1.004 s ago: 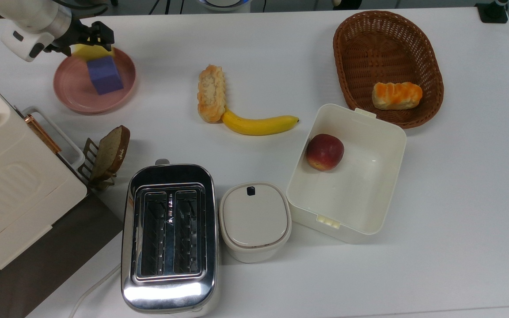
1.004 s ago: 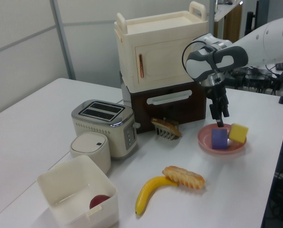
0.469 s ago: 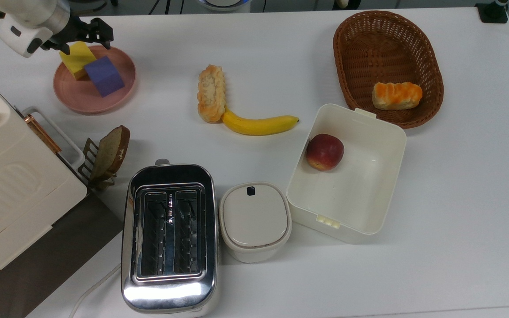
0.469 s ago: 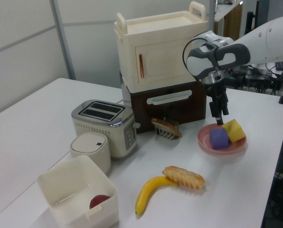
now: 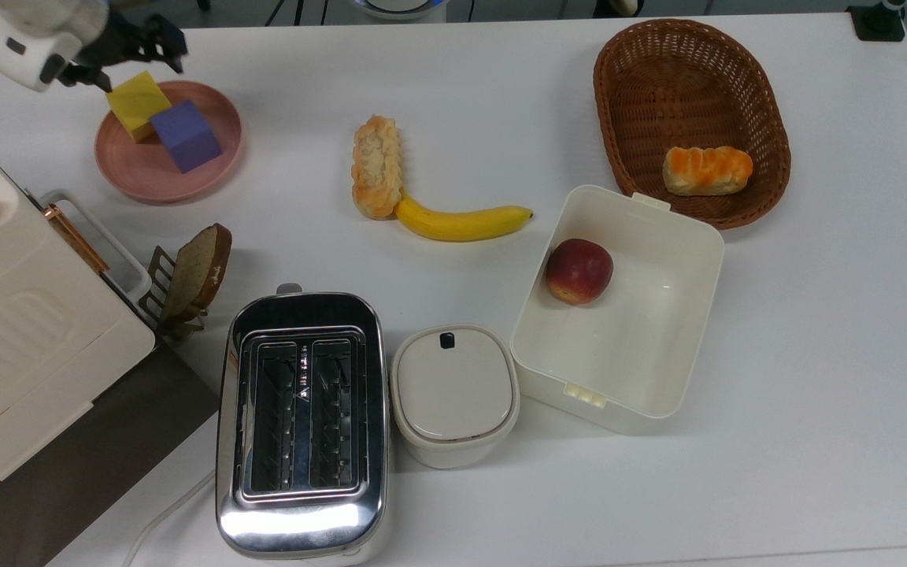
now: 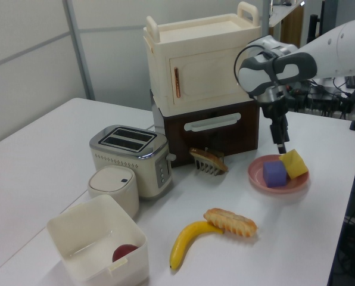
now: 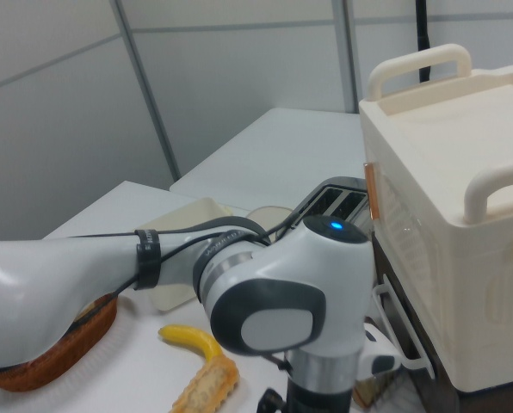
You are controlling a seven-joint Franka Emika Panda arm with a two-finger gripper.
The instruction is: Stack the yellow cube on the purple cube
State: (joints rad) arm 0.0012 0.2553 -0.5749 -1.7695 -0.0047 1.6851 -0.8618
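In the upper left of the top view, the purple cube [image 5: 186,135] sits on the pink plate [image 5: 146,177] with the yellow cube [image 5: 137,104] leaning against it, not on top. Behind them the tool [image 5: 124,49] hangs above, holding nothing; it is wide open, so the stacking is not done.

In the top view, the yellow cube [image 5: 137,103] and the purple cube [image 5: 186,135] are set touching on the plate [image 5: 146,177], with the gripper [image 5: 127,51] placed above the plate's far left edge.

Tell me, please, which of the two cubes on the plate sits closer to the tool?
The yellow cube, just beneath the tool; the purple cube lies beyond it.
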